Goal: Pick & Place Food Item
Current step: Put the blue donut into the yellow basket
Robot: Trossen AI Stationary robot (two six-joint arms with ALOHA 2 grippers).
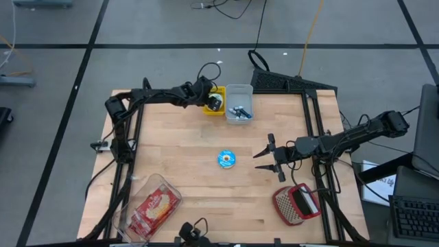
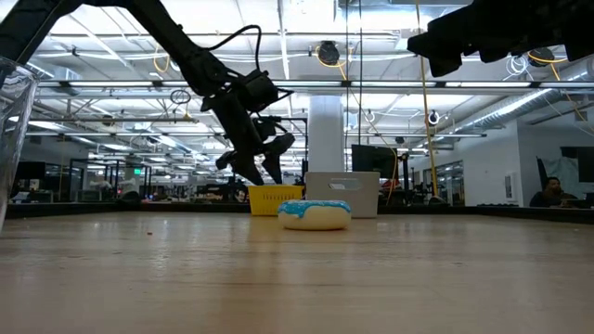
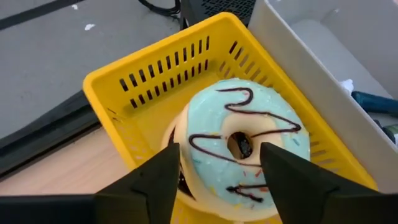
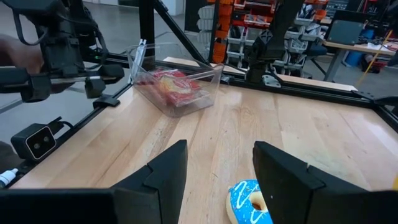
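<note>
From here I see my left gripper (image 3: 217, 171) over the yellow basket (image 3: 134, 87) at the far edge of the table (image 1: 185, 144), fingers spread to either side of a pale-blue doughnut (image 3: 249, 140) with dark icing lines. The doughnut lies in the basket; the fingers look clear of it, though the wrist view is too close for me to be sure. A grey bin (image 1: 239, 103) stands just beside the basket.

My right gripper (image 1: 264, 156) hangs part-open and empty above the table's right half. A second, bright-blue doughnut (image 1: 227, 159) lies mid-table, near it. A clear box (image 1: 152, 206) with red-and-white food sits at the near-left corner, and a red basket (image 1: 296, 204) at the near right.
</note>
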